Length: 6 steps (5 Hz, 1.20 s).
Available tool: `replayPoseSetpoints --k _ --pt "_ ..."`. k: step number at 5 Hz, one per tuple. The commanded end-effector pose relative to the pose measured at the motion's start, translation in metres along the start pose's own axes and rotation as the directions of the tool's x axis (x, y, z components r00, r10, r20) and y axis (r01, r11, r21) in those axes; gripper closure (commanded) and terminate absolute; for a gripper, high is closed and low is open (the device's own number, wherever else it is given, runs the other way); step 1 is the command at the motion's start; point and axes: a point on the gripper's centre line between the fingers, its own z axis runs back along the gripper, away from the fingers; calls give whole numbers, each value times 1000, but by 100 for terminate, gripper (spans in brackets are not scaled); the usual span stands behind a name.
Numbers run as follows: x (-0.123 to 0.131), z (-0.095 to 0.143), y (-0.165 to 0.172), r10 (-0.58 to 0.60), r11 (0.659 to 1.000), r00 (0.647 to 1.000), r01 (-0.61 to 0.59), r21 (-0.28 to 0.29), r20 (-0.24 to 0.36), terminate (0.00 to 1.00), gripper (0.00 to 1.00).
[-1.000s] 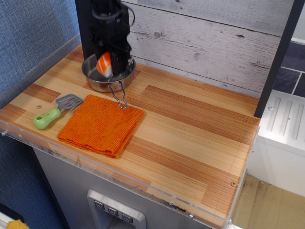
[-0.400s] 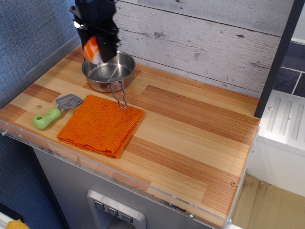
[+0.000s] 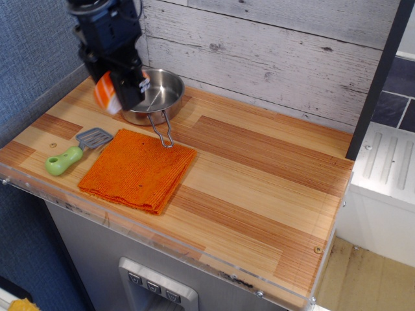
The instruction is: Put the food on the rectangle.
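Sushi piece (image 3: 106,94), orange on top with white stripes, hangs above the bench (image 3: 259,188) clamped in the black claw (image 3: 110,97), which grips it from above at the left rear of the surface. It sits tilted in the grip, its lower edge clear of the wood, just left of the round steel pan (image 3: 155,96) (part of the pan's left rim is hidden behind the claw). The pan rests near the whitewashed plank wall, and its wire handle (image 3: 163,131) reaches forward so that the loop end lies over the rear edge of the orange ribbed cloth (image 3: 137,170). That cloth lies flat and folded toward the front left of the bench, in front of the held sushi and apart from it. A spatula (image 3: 72,153) with a green handle and grey blade lies just left of the cloth, its blade close to the cloth's rear left corner.
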Motion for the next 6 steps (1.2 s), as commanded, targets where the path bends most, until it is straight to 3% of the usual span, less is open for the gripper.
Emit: replayPoseSetpoints --k 1,2,4,6 --pt "-22 -6 -11 25 1000 1000 -25 -4 -10 0 100" --pt "-26 -24 -8 42 999 998 -42 -15 -46 0 100" --pt "-28 -51 -8 60 998 997 -61 -14 -53 0 100" --pt "-39 -70 -9 45 998 988 -51 -39 -146 0 100"
